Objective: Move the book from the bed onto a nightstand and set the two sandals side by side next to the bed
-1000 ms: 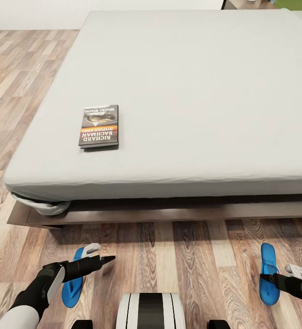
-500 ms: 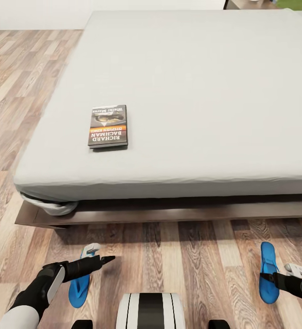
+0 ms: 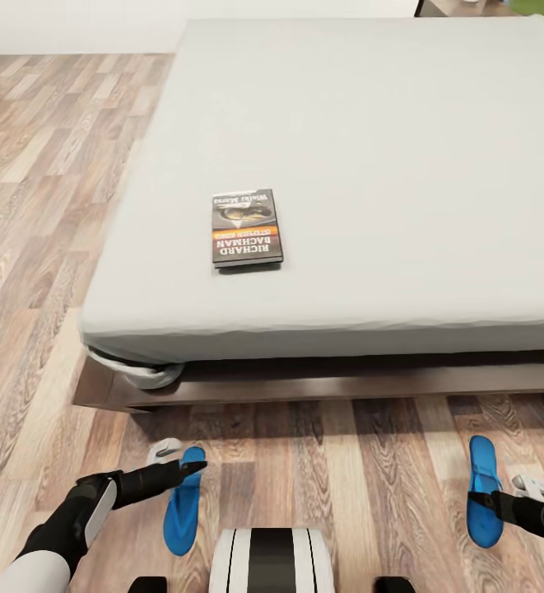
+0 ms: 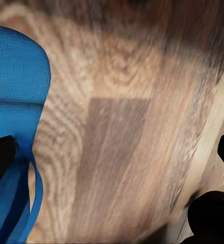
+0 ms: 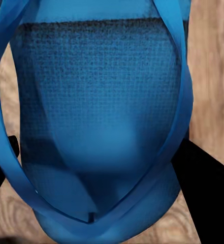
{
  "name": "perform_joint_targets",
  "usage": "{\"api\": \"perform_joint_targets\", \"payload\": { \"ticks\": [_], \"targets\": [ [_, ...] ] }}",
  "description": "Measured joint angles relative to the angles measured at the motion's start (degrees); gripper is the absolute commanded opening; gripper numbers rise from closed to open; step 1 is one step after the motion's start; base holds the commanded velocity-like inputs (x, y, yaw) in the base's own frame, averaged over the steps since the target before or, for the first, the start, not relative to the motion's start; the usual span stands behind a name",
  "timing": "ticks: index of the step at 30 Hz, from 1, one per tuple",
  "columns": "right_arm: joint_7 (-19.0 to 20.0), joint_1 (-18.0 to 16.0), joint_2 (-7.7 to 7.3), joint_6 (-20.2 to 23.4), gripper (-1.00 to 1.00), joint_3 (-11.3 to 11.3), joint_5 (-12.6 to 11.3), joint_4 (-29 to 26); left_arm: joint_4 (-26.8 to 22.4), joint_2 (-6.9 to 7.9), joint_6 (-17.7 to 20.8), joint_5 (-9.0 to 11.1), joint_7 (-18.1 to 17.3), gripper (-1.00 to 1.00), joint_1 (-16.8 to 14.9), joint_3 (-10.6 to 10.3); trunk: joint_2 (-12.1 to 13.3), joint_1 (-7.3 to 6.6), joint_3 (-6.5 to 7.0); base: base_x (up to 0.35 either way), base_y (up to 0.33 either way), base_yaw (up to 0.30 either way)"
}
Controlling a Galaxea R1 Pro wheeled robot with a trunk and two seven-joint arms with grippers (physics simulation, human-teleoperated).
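Bedroom, foot of bed: mattress edge w/ dark frame below, wide plank floor open to left, clear strip near. One book flat on mattress near left corner. Two sandals, well apart: left sandal just beside left gripper, whose dark fingertips stand spread, nothing between; right sandal under right gripper, fingers straddling it, grip state unclear. Versus 1 s ago: view swung left; left sandal now right of left arm.
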Motion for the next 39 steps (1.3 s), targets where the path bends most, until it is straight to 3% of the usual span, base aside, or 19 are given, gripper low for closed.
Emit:
{"api": "perform_joint_targets", "payload": {
  "ticks": [7,8,12,16,22,39],
  "targets": [
    [-0.2,0.0,0.00,-0.1,-1.00,0.0,0.1,-0.1,0.0,0.01,0.0,0.0,0.0,1.00,0.0,0.0,0.0,0.00,0.00,0.000,0.290,0.000],
    [-1.4,0.0,0.00,-0.1,-1.00,0.0,0.2,-0.1,0.0,0.01,0.0,0.0,0.0,1.00,0.0,0.0,0.0,0.00,0.00,0.000,0.290,0.000],
    [-14.4,0.0,0.04,-0.1,-1.00,0.2,0.5,-0.2,0.0,0.01,0.0,0.0,0.0,1.00,0.0,0.0,0.0,0.00,0.00,0.000,0.290,0.000],
    [-18.6,0.0,0.07,0.0,-1.00,0.2,0.2,-0.1,0.0,0.01,0.0,0.0,0.0,1.00,0.0,0.0,0.0,0.00,0.00,0.000,0.290,0.000],
    [-19.4,0.0,1.01,0.0,-1.00,0.3,0.1,-0.1,0.0,0.01,0.0,0.0,0.0,1.00,0.0,0.0,0.0,0.00,0.00,0.000,0.290,0.000],
    [-19.5,0.0,1.14,0.0,-1.00,0.3,0.1,-0.1,0.0,0.01,0.0,0.0,0.0,1.00,0.0,0.0,0.0,0.00,0.00,0.000,0.290,0.000]
  ]
}}
